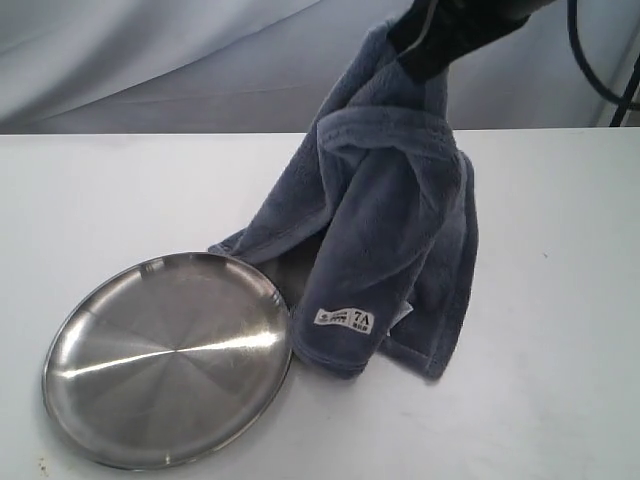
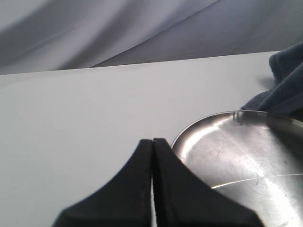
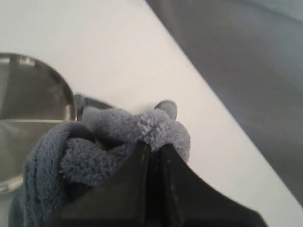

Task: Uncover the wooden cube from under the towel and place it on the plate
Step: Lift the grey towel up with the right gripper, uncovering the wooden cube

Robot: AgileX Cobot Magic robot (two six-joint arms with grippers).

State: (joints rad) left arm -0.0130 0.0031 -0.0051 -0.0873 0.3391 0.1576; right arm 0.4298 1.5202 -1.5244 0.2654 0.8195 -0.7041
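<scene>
The blue-grey towel (image 1: pixel 390 230) hangs bunched from my right gripper (image 1: pixel 428 55), which is shut on its top well above the table. Its lower folds still rest on the table, with the white tag (image 1: pixel 348 319) facing front. In the right wrist view the fleece towel (image 3: pixel 118 132) bulges past the closed right gripper (image 3: pixel 154 149). The steel plate (image 1: pixel 170 360) lies at the front left with nothing on it, its rim touching the towel's hem. My left gripper (image 2: pixel 153 141) is shut with nothing in it, just beside the plate (image 2: pixel 246 161). The wooden cube is hidden.
A white table (image 1: pixel 560 300) carries everything, and its back edge meets a grey draped backdrop (image 1: pixel 150 60). A black cable (image 1: pixel 590 60) hangs at the top right. The towel's corner (image 2: pixel 286 80) shows behind the plate in the left wrist view.
</scene>
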